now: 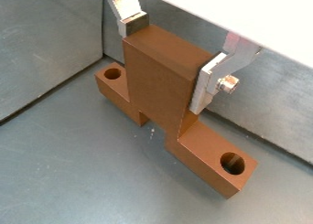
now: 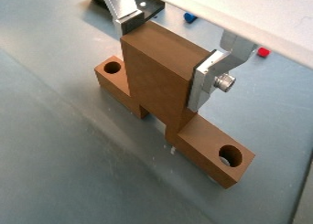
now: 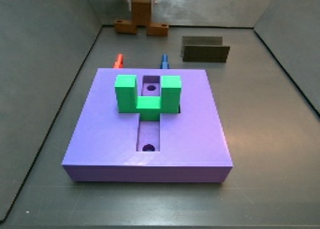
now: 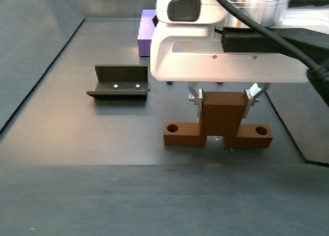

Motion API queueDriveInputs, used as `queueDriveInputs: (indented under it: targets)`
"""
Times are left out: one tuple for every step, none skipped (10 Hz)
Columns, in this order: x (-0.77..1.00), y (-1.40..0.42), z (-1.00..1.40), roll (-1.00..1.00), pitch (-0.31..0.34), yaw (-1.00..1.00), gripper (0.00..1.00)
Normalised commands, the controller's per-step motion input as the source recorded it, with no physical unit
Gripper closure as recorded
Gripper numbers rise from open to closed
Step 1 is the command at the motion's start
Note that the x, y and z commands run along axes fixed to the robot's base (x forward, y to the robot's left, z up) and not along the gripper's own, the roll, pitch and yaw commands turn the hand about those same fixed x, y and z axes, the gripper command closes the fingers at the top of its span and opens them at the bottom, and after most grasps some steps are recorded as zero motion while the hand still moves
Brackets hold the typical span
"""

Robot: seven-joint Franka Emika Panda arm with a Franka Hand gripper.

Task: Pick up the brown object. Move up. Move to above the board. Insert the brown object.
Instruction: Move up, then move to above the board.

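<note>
brown object (image 1: 166, 90) between hand (image 1: 171, 58) fingers

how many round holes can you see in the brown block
2: one and another, each near an opposite end of the brown object's long bar just above the floor. The tool straddles the upright crosspiece, which may hide more.

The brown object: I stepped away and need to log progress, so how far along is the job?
Early still. The gripper stands astride the brown object's upright bar, its fingers at both sides; they are clamped. The block looks to be just off the floor, so lifting has begun. Carrying it to the board and inserting it remain; the board's groove is open.
</note>
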Motion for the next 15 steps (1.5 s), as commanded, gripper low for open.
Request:
queueDriveInputs:
  targets:
    - [0.00, 0.00, 0.83, 0.00, 0.000, 0.00, 1.00]
    - [-0.07, 0.05, 0.77, 0.00, 0.032, 0.01, 1.00]
    - [-0.08, 0.04, 0.47, 0.04, 0.041, -0.01, 1.00]
    - [-0.03, 0.01, 0.21, 0.07, 0.027, 0.00, 1.00]
    - [0.00, 0.00, 1.40, 0.00, 0.000, 0.00, 1.00]
    - [-0.01, -0.01, 1.40, -0.03, 0.003, -0.01, 1.00]
    - [-0.05, -0.01, 1.40, 0.00, 0.023, 0.00, 1.00]
    - [0.02, -0.01, 1.40, 0.00, 0.024, 0.00, 1.00]
    - [0.04, 0.01, 0.99, -0.01, 0.078, 0.00, 1.00]
    - [0.03, 0.00, 0.60, 0.00, 0.087, 0.00, 1.00]
    - [0.04, 0.00, 0.31, 0.01, 0.066, 0.00, 1.00]
    - [0.02, 0.00, 0.20, 0.00, 0.057, 0.00, 1.00]
    - [0.16, -1.40, 0.14, -0.06, 0.116, 0.29, 1.00]
    - [0.16, -1.40, 0.13, -0.02, 0.101, 0.27, 1.00]
    - [0.15, -1.40, 0.13, 0.01, 0.040, 0.16, 1.00]
